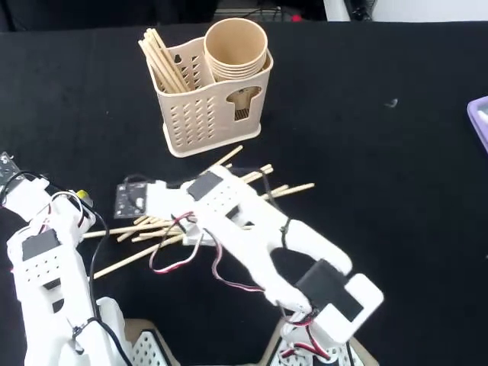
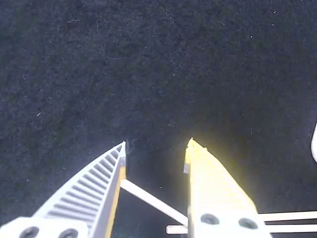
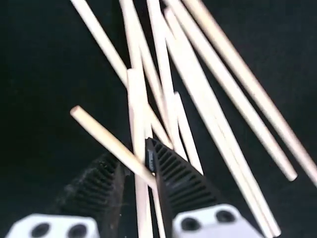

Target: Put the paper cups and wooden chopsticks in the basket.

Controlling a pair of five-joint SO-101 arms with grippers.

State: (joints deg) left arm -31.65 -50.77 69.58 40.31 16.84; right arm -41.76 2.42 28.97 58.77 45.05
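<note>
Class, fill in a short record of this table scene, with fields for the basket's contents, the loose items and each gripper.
basket: upright on the table, two compartments
paper cups: stacked in one compartment
chopsticks in basket: bundle leaning in the other compartment
loose chopsticks: scattered on the table between the basket and the arms
right gripper: down in the loose pile, shut
left gripper: open, over bare table at the pile's edge
</note>
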